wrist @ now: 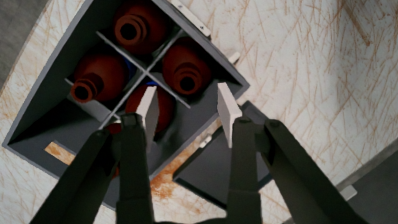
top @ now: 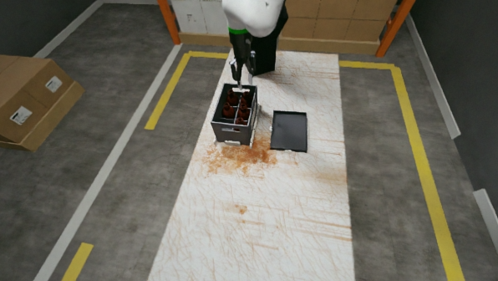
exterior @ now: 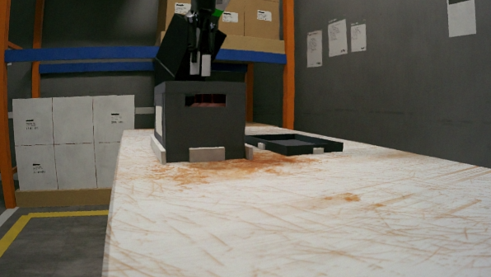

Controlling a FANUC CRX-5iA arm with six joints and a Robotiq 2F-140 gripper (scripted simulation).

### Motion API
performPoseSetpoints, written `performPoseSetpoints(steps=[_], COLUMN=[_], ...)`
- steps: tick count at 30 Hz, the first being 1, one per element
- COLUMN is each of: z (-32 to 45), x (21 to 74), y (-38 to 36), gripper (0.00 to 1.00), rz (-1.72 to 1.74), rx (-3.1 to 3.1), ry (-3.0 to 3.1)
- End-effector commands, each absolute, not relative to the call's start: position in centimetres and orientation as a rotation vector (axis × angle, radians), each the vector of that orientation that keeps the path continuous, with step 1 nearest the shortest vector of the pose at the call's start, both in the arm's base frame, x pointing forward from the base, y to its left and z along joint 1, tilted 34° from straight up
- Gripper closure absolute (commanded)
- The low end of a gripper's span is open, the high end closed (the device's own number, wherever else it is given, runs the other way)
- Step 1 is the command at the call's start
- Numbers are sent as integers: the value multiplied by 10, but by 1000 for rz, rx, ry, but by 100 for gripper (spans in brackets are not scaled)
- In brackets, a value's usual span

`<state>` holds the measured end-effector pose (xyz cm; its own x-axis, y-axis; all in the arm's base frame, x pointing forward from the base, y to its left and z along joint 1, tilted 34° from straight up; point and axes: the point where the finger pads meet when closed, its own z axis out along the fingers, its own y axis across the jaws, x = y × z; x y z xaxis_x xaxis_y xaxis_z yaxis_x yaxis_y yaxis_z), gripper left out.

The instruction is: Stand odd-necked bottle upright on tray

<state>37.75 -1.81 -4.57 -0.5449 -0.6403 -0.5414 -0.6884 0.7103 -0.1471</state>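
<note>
The table (top: 259,234) (exterior: 288,231) (wrist: 310,65) runs toward the camera, with a rusty stain (top: 246,156) (exterior: 231,166) just in front of the crate (top: 232,133) (exterior: 203,124) (wrist: 55,60). White strips stand around the crate's foot. Inside it are the five bottles, the task's odd one presumably among them; which neck differs, I cannot tell. The low tray (top: 289,130) (exterior: 292,143) (wrist: 215,165) lies beside the crate, apart from it, with no bottle on it. Above the crate's far end hangs the gripper (top: 245,83) (exterior: 200,68) (wrist: 187,98), pointing down, its fingers moderately apart and holding nothing. Beyond the crate stands an orange rack (top: 394,29) (exterior: 288,82) with boxes (top: 336,18) (exterior: 253,30).
</note>
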Motion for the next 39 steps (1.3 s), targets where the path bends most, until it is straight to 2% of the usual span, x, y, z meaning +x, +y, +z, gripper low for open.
performPoseSetpoints(steps=[1, 39], z=[-48, -66], x=[379, 390], y=[-17, -10], gripper=[56, 56], rz=[110, 110], rx=[-1009, -1009], ry=[2341, 2341])
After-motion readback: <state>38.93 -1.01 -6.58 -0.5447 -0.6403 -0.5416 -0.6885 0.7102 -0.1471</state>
